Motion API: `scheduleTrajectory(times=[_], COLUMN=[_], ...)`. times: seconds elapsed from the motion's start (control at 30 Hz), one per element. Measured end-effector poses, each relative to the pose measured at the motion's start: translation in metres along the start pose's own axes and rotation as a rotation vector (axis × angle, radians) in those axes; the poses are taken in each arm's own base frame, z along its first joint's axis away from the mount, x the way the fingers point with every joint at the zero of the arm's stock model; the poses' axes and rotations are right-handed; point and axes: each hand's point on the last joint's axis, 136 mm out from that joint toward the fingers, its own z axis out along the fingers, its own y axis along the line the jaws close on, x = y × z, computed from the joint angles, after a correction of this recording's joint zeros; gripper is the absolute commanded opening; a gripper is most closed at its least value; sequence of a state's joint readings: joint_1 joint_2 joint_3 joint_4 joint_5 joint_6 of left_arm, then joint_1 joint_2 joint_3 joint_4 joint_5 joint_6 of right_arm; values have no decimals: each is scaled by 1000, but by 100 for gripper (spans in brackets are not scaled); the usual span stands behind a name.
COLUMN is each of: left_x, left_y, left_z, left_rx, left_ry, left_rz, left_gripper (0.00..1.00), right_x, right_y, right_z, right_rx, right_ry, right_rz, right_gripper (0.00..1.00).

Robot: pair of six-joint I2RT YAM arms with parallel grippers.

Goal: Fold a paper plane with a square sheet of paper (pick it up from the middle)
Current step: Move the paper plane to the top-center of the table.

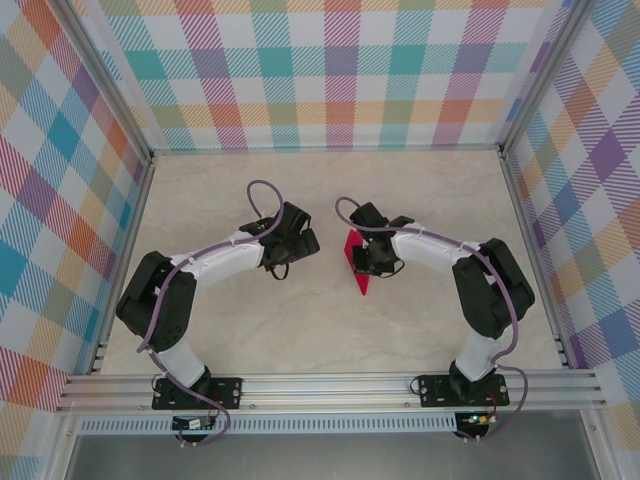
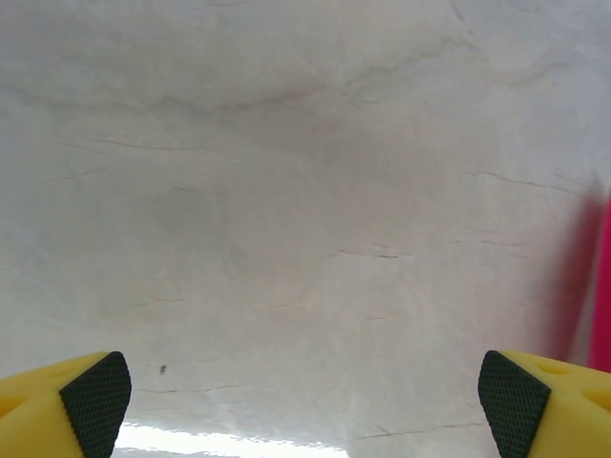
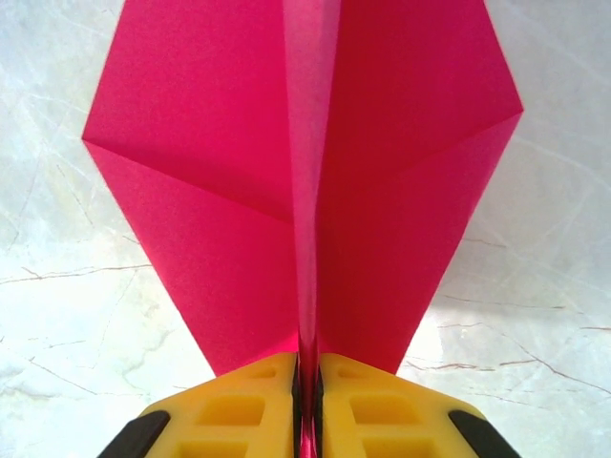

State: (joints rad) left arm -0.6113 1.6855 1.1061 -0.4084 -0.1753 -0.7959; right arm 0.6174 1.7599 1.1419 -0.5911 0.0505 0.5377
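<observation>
Paper plane (image 3: pixel 305 181), magenta-pink and part-folded, pinched along its centre crease by the right hand (image 3: pixel 307 386). The yellow fingers (image 3: pixel 239 415) are clenched together on the fold, and the two wings spread to either side over the pale marbled desk (image 3: pixel 57 315). From above, the plane appears as a narrow pointed shape near the middle of the desk, at the tip of the right hand. The left hand (image 2: pixel 305 401) lies just to its left, released, fingers wide apart and clear of the paper.
</observation>
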Motion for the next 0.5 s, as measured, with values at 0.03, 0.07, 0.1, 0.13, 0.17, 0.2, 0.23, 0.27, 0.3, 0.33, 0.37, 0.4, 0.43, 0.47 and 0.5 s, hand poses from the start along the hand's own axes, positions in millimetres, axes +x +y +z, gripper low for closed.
scheduleTrajectory(times=[0.03, 0.07, 0.1, 0.13, 0.17, 0.2, 0.23, 0.27, 0.3, 0.33, 0.37, 0.4, 0.43, 0.47, 0.5], left_x=[1, 1, 1, 1, 1, 1, 1, 1, 2, 2, 2, 2, 2, 2, 1], left_y=[3, 5, 6, 7, 8, 8, 9, 9, 9, 10, 10, 10, 10, 10, 10], left_z=[0, 0, 0, 0, 0, 0, 0, 0, 0, 0, 0, 0, 0, 0, 0], left_rx=[-13, -21, -26, -31, -34, -35, -36, -37, -39, -41, -42, -42, -42, -42, -43], left_ry=[0, 0, 0, 0, -1, 0, 0, 1, 2, 3, 4, 4, 4, 4, 3], left_rz=[0, 0, -1, -1, -5, -8, -12, -15, -17, -18, -18, -18, -19, -19, -21], left_gripper=[100, 100, 100, 100, 100, 100, 100, 100, 100, 100, 100, 100, 100, 100, 100], right_x=[-1, -2, -2, -1, 1, 2, 3, 4, 4, 4, 4, 4, 4, 5, 5], right_y=[0, -1, -1, -2, -3, -5, -6, -6, -7, -7, -7, -7, -7, -7, -7], right_z=[1, 3, 6, 9, 12, 15, 17, 19, 19, 20, 20, 21, 21, 22, 22], right_rx=[7, 11, 17, 23, 29, 35, 40, 43, 44, 45, 46, 47, 47, 48, 49], right_ry=[0, 3, 7, 15, 24, 32, 38, 41, 43, 45, 45, 46, 47, 48, 50], right_rz=[0, 0, 1, 1, 2, 2, 3, 3, 3, 4, 5, 6, 7, 7, 7], right_gripper=[18, 19, 19, 20, 20, 20, 20, 21, 22, 23, 23, 23, 23, 23, 22])
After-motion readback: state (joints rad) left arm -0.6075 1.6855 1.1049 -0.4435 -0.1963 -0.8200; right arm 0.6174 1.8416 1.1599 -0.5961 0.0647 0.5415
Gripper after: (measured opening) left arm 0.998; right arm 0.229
